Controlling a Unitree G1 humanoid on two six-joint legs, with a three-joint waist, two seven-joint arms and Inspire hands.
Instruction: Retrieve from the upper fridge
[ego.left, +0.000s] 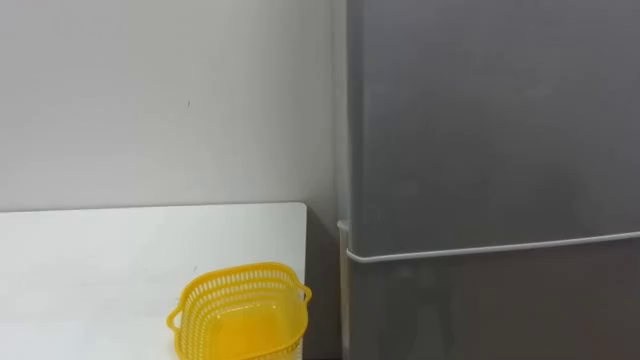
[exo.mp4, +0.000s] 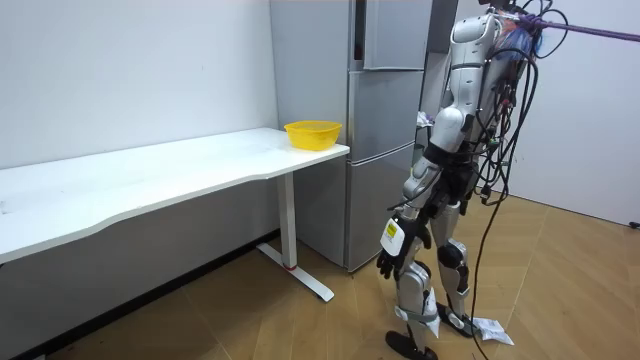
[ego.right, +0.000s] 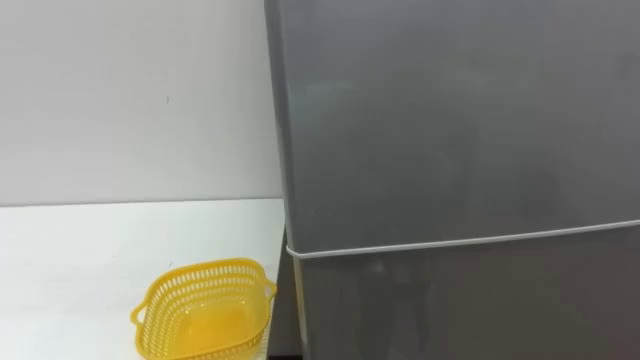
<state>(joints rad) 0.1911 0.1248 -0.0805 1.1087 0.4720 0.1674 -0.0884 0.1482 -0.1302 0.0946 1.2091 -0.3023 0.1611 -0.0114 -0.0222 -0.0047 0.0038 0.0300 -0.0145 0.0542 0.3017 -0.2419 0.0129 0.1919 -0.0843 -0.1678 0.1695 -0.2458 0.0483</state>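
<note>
The grey fridge (ego.left: 490, 120) stands straight ahead of me with its upper door shut. A pale seam (ego.left: 490, 248) divides the upper door from the lower door (ego.right: 470, 300), which is also shut. In the room view I stand upright facing the fridge (exo.mp4: 385, 130), about an arm's length from it. My left hand (exo.mp4: 388, 262) hangs by my thigh with relaxed fingers and holds nothing. What is inside the fridge is hidden.
A long white table (ego.left: 100, 260) stands left of the fridge against the wall. An empty yellow plastic basket (ego.left: 242, 315) sits on its corner nearest the fridge. A narrow gap separates the table's edge from the fridge's side. The floor is wood (exo.mp4: 300, 330).
</note>
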